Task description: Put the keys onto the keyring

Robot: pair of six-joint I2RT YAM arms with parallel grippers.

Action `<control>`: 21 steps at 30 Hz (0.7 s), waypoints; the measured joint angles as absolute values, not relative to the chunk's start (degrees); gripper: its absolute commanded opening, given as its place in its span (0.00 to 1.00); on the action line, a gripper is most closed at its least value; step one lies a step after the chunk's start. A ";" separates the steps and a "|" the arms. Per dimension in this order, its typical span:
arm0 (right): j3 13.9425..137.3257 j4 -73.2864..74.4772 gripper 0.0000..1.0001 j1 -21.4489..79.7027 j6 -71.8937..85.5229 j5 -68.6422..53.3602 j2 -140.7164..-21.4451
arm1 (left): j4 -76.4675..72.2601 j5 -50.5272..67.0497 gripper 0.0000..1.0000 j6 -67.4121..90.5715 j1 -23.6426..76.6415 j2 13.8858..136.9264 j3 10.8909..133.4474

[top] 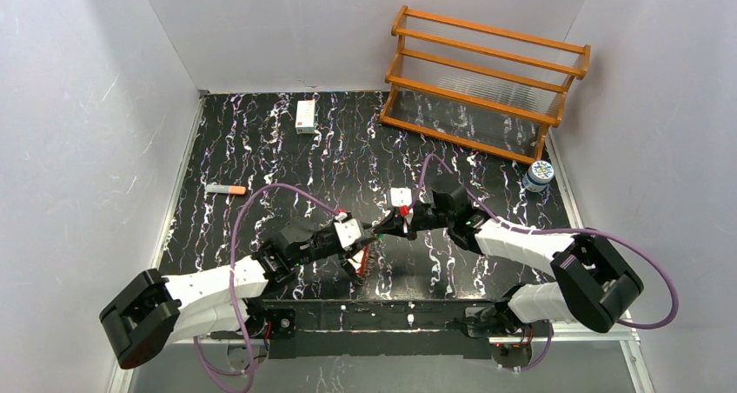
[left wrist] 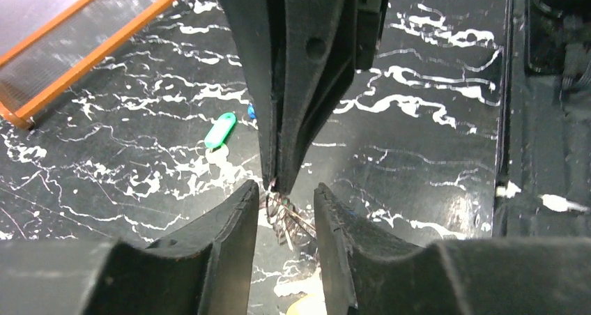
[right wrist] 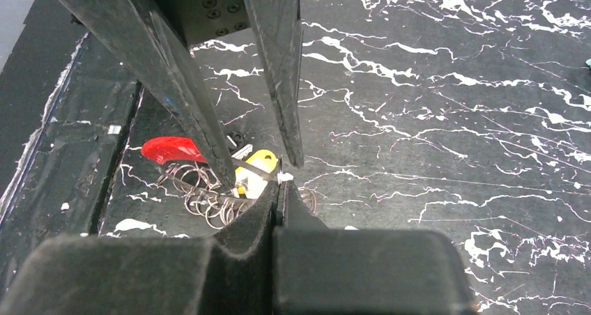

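The keyring (right wrist: 202, 195) is held up above the table, a cluster of thin metal rings with a red tag (right wrist: 173, 149) and a yellow tag (right wrist: 254, 172). It also shows in the top view (top: 363, 261). My right gripper (right wrist: 280, 182) is shut, pinching a thin part of the keyring at its tip. My left gripper (left wrist: 286, 195) is open, its fingers either side of the rings (left wrist: 287, 216) and of the right gripper's tip. The green key (left wrist: 221, 130) and the blue key (left wrist: 251, 111) lie on the mat beyond, apart from both grippers.
A wooden rack (top: 487, 80) stands at the back right, with a small jar (top: 539, 176) by its right end. A small white box (top: 305, 115) lies at the back middle. An orange-tipped marker (top: 226, 189) lies at the left. The grippers (top: 374, 232) meet tip to tip.
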State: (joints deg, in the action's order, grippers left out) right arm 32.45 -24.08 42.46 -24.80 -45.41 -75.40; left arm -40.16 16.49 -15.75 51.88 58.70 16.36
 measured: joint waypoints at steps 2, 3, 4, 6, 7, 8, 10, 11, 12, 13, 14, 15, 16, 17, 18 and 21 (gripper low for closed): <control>30.98 -27.62 0.01 42.46 -23.00 -45.08 -75.24 | -40.07 16.27 0.36 -15.68 51.88 57.60 16.36; 29.93 -29.74 0.01 42.46 -22.09 -45.04 -75.13 | -40.10 15.94 0.36 -15.68 51.88 56.86 16.36; 28.64 -31.73 0.01 42.46 -21.02 -45.06 -74.96 | -40.10 15.59 0.36 -15.75 51.88 56.01 16.34; 26.41 -35.38 0.01 42.46 -19.09 -45.10 -74.83 | -40.12 14.66 0.34 -15.88 51.88 54.13 16.10; 25.52 -37.01 0.01 42.46 -18.02 -45.15 -74.81 | -40.25 14.17 0.34 -15.90 51.88 52.99 15.75; 24.73 -38.57 0.01 42.46 -17.26 -45.15 -74.83 | -40.23 13.72 0.34 -15.92 51.88 51.83 15.31; 23.75 -41.15 0.01 42.46 -15.68 -45.17 -74.83 | -40.21 12.91 0.34 -16.05 51.88 50.17 14.48; 23.51 -42.15 0.01 42.46 -14.96 -45.19 -74.83 | -40.03 12.64 0.34 -16.10 51.88 49.58 14.17; 23.33 -43.29 0.01 42.46 -14.22 -45.25 -74.85 | -39.92 12.56 0.34 -16.12 51.88 49.19 13.96; 23.27 -44.40 0.01 42.46 -13.47 -45.36 -74.85 | -39.66 12.53 0.34 -16.16 51.88 48.93 13.85; 23.11 -45.74 0.01 42.44 -12.82 -45.47 -74.85 | -39.44 12.56 0.35 -16.21 51.88 48.88 13.76; 22.98 -46.96 0.01 42.44 -12.05 -45.65 -74.85 | -39.11 12.62 0.35 -16.27 51.88 48.88 13.74; 22.85 -48.12 0.01 42.44 -11.38 -45.82 -74.94 | -38.81 12.69 0.36 -16.27 51.88 48.93 13.65; 22.68 -49.39 0.01 42.44 -10.61 -46.04 -75.07 | -38.54 12.82 0.36 -16.27 51.88 48.93 13.54; 22.57 -50.46 0.01 42.44 -9.96 -46.28 -75.22 | -38.35 12.97 0.36 -16.29 51.88 48.93 13.45; 22.09 -53.21 0.01 42.41 -8.34 -46.72 -75.53 | -38.26 13.30 0.36 -16.27 51.88 48.99 13.19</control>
State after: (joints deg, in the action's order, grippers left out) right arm 22.09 -53.21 42.41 -8.34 -46.72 -75.53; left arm -38.26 13.30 -16.27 51.88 48.99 13.19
